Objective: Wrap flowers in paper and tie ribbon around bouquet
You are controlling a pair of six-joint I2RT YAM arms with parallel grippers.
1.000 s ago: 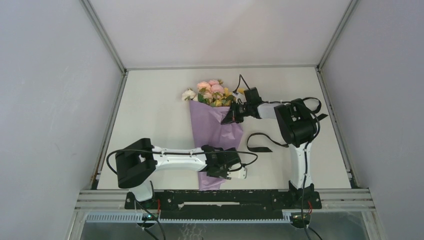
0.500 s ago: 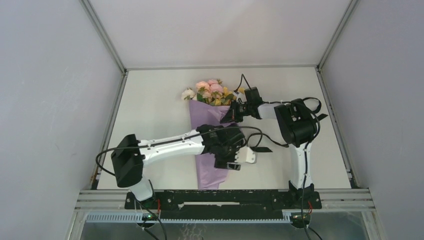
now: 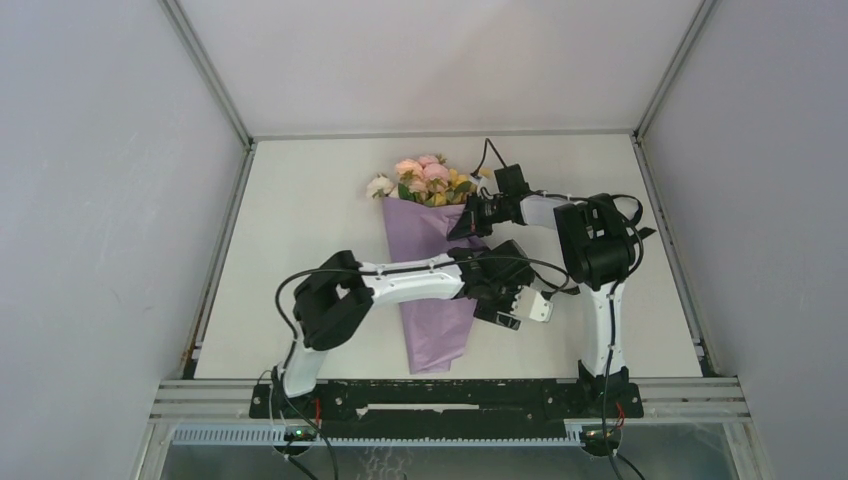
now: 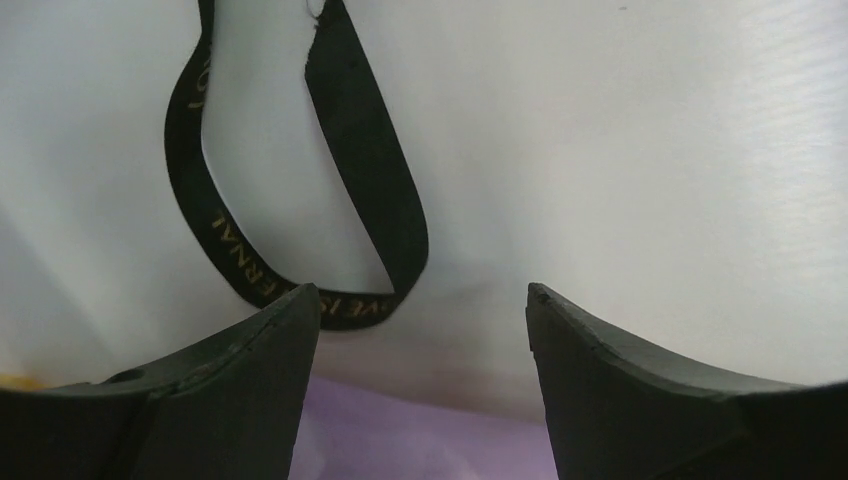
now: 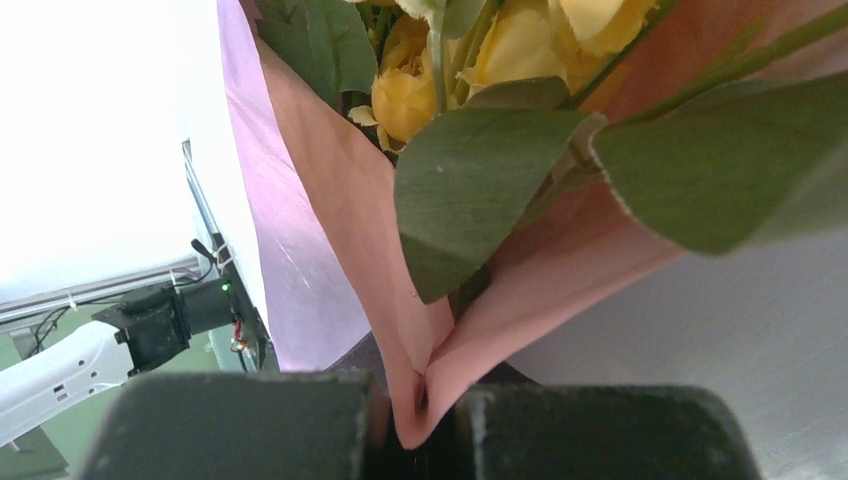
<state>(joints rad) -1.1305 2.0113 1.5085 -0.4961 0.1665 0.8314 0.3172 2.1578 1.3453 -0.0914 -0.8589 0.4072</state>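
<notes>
Over the right half of the desk (image 3: pixel 300 220), the left arm now reaches across the lilac paper (image 3: pixel 420 235) cone. A second ago it lay low by the cone's near tail. Since then the left fingers (image 3: pixel 538 308) have spread and now stand wide apart with nothing between them. The cone has tilted a little, its tail nudged rightward, while the flowers (image 3: pixel 425 180) still point to the far side. The right fingers (image 3: pixel 463 228) have stayed clamped on the paper's right edge just below the blooms. From above I can barely find the ribbon (the left wrist sits over it). The left wrist camera shows it plainly: the ribbon (image 4: pixel 368 165) lies in a black loop with gold lettering, flat on the desk just ahead of the open tips. A sliver of paper (image 4: pixel 400 440) shows at the bottom edge of that view. The right wrist camera shows what the overhead cannot. A fold of paper (image 5: pixel 320 230) is pinched tight between the shut fingers. A yellow bloom (image 5: pixel 410 95) and broad green leaves sit inside the wrap just above the pinch.
</notes>
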